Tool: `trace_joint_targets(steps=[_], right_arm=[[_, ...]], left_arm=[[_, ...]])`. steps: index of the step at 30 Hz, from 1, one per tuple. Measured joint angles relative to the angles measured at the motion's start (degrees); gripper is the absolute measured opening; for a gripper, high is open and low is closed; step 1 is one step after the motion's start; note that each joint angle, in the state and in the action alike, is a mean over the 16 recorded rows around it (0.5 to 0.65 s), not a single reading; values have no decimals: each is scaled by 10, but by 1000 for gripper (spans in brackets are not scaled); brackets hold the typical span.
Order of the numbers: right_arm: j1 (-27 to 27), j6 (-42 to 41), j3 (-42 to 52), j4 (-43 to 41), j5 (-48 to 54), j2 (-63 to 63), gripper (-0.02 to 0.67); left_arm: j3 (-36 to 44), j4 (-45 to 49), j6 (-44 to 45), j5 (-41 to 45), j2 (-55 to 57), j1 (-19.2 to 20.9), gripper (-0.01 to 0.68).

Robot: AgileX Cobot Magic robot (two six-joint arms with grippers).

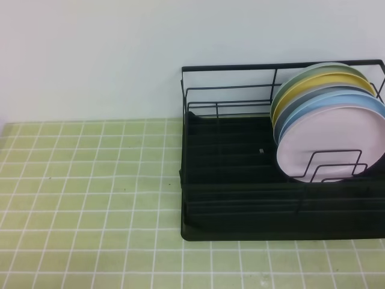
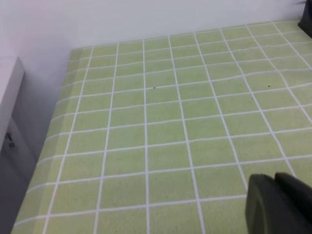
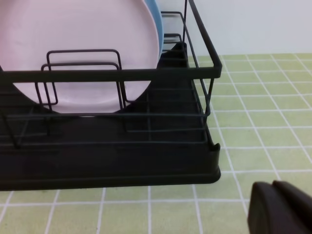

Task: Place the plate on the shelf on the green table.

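Shelf (image 1: 240, 180) sits on green table (image 1: 90, 180), right side of high view. Holds stack of plates on edge in right-hand dividers: pale pink plate (image 1: 331, 144) frontmost, light blue plate (image 1: 367, 105) just behind, grey one, then yellow plate (image 1: 313, 84) toward back rail. Left part of tray bare. Pink plate upright, leaning back slightly, face toward front, round so no long axis. My left pincer (image 2: 280, 204) closed tight, holding nothing; my right pincer (image 3: 280, 207) likewise, near shelf's corner.

Bright, even, shadowless light; all three views soft and slightly blurred
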Motion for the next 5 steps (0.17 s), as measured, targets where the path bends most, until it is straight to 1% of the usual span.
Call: trace_joint_targets(steps=[5], right_arm=[[0,0,0,0,0,0,-1]], left_arm=[[0,0,0,0,-1,0,-1]])
